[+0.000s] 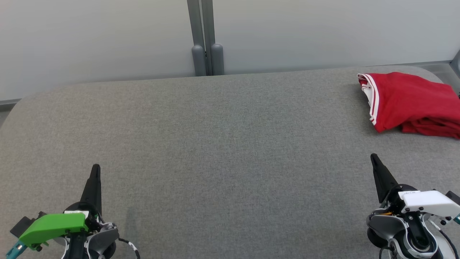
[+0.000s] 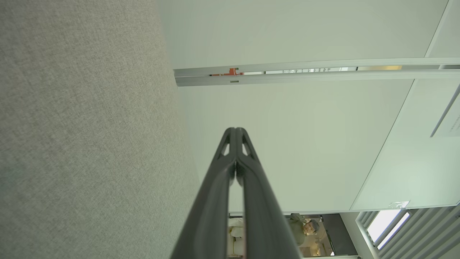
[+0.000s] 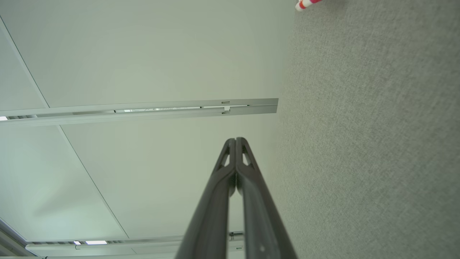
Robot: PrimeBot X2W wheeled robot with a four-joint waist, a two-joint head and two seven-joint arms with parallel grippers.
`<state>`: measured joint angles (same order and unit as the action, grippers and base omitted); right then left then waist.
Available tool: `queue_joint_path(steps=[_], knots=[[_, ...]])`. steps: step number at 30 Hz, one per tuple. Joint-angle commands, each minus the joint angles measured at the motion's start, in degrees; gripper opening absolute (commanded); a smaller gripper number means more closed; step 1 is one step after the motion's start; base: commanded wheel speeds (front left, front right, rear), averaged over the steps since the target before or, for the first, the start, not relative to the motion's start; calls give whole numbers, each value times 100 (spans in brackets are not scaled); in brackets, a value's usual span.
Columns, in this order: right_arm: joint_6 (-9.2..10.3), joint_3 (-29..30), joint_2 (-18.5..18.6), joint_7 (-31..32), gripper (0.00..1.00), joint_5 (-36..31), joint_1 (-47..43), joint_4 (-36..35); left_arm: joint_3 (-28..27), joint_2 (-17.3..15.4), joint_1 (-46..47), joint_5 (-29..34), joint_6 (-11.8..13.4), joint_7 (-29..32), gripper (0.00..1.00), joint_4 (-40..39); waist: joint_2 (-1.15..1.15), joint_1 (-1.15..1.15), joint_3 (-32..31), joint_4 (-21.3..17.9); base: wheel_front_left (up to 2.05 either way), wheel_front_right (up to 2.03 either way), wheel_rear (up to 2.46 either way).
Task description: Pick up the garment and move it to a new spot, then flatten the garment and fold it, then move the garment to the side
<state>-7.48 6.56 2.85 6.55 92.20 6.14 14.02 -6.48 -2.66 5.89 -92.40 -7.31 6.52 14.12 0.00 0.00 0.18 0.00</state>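
Surface (image 1: 215, 144): grey fabric, rounded far corners
Garment (image 1: 413, 100): red, folded, far right
Wall (image 1: 90, 43): pale panels, grey post (image 1: 205, 36)
Left claw (image 1: 95, 168): clenched, empty
Right claw (image 1: 373, 157): clenched, empty

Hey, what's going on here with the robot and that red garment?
Nothing is being handled right now. The red garment lies in a folded bundle at the far right of the grey table, with its white striped trim showing. The left gripper and the right gripper are both shut and empty. They sit near the robot's edge of the table, well apart from the garment. The folding looks done.
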Motion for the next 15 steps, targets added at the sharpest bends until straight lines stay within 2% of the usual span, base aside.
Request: queue_joint_path(steps=[1, 15], knots=[[-2, -5, 6, 20, 0, 37, 34, 11, -17, -39, 76, -5, -33, 20, 0, -13, 0, 0, 0, 0, 0, 0, 0], [-2, -6, 5, 20, 0, 38, 34, 10, -17, -39, 76, -5, -34, 19, 0, -13, 0, 0, 0, 0, 0, 0, 0]])
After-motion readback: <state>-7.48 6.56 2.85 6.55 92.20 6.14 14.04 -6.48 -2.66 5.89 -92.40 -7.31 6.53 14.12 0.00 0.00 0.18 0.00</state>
